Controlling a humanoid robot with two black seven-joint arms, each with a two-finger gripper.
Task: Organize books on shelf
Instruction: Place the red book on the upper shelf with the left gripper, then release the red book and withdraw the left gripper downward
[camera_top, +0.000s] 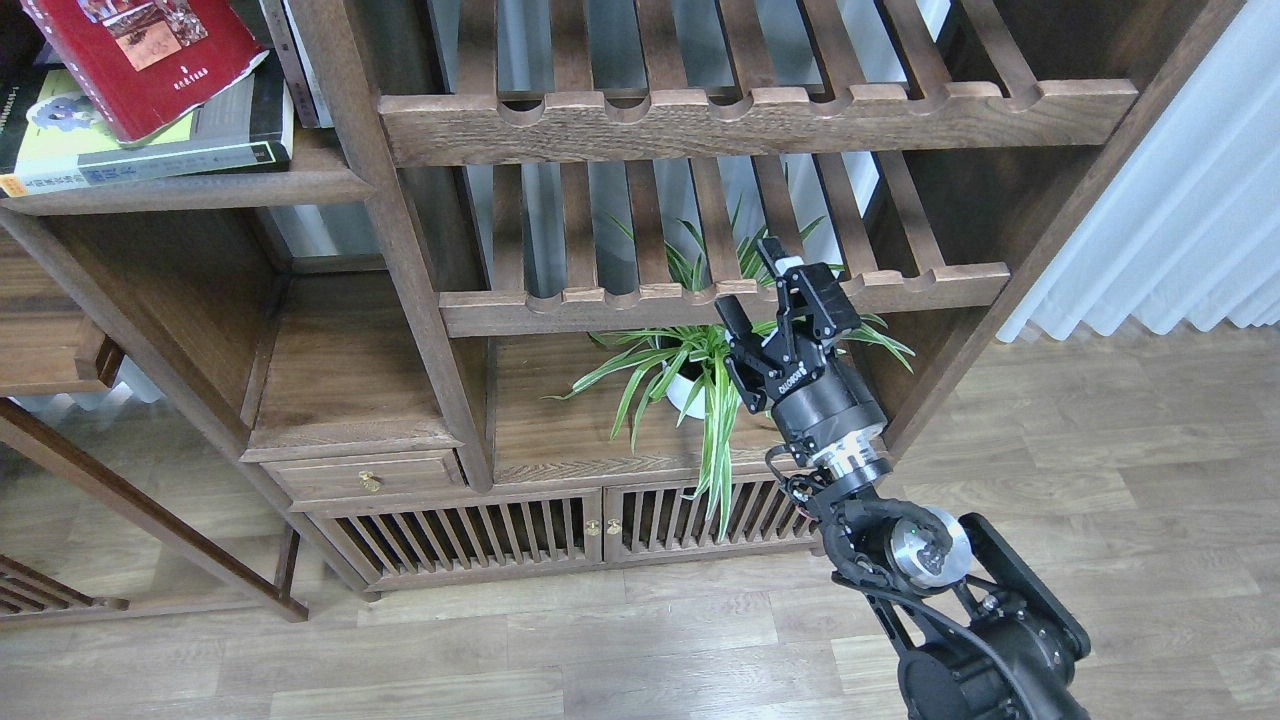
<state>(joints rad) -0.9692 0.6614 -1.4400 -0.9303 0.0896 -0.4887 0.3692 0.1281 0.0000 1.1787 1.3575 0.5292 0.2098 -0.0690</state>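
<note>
A thick dark red book (140, 50) with photos lies tilted on a yellow-green book with a dark grey border (110, 145). The yellow-green book lies flat on the solid dark brown plank shelf (210, 187) at the top left. A thin pale book edge (297, 60) stands upright just right of them, mostly cut off by the frame. My right gripper (750, 282) is open and empty. It is held up in front of the lower slatted rack, far to the right of the books. My left arm is out of view.
Two slatted racks with scalloped rails (760, 112) (560, 305) fill the middle bay. A spider plant in a white pot (686, 392) stands just behind my gripper. Below are a drawer (365, 478) and slatted cabinet doors (470, 540). A white curtain (1170, 220) hangs at the right.
</note>
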